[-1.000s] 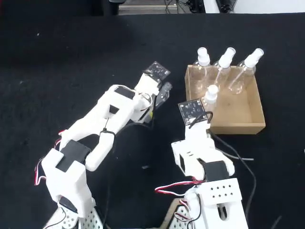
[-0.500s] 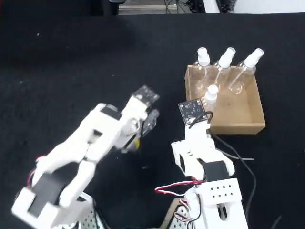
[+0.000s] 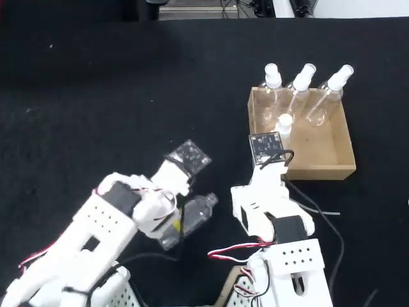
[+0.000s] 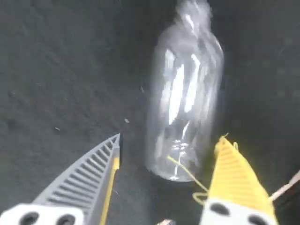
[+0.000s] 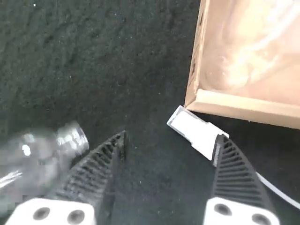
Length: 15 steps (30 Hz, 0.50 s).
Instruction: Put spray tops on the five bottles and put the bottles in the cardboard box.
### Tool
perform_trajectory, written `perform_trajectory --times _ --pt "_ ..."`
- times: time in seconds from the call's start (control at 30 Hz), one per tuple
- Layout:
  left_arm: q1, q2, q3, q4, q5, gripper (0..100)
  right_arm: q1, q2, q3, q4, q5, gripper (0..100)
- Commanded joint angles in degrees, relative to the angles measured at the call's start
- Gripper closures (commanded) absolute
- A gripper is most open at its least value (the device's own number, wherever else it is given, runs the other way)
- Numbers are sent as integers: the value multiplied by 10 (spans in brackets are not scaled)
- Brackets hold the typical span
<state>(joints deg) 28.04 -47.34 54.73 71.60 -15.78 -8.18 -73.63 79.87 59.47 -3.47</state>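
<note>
One capless bottle point(image 4: 185, 84) lies unboxed: the left gripper point(image 4: 168, 137) (jaws spread, empty) should close squarely around its body.

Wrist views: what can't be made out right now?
Left wrist view: bottle neck blurred.
Right wrist view: same bottle blurred, cut off by the frame edge.
Right wrist view: white piece by the cardboard box has one end behind a right gripper jaw; spray top or not, unclear.
Right wrist view: capped bottles inside the box blurred.
</note>
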Motion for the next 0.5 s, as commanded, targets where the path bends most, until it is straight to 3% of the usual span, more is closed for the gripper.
perform_trajectory --times 0.0,0.13,0.37,0.47 --pt "7 -74 -73 23 1 704 10 -8 -34 -14 -4 747" --pt "-26 -86 -77 26 -20 704 11 -8 -34 -14 -4 747" --pt "-160 -70 25 65 -222 704 7 -8 -27 -14 -4 747" --pt "-167 -71 77 37 -230 704 -9 -8 -28 -11 -4 747"
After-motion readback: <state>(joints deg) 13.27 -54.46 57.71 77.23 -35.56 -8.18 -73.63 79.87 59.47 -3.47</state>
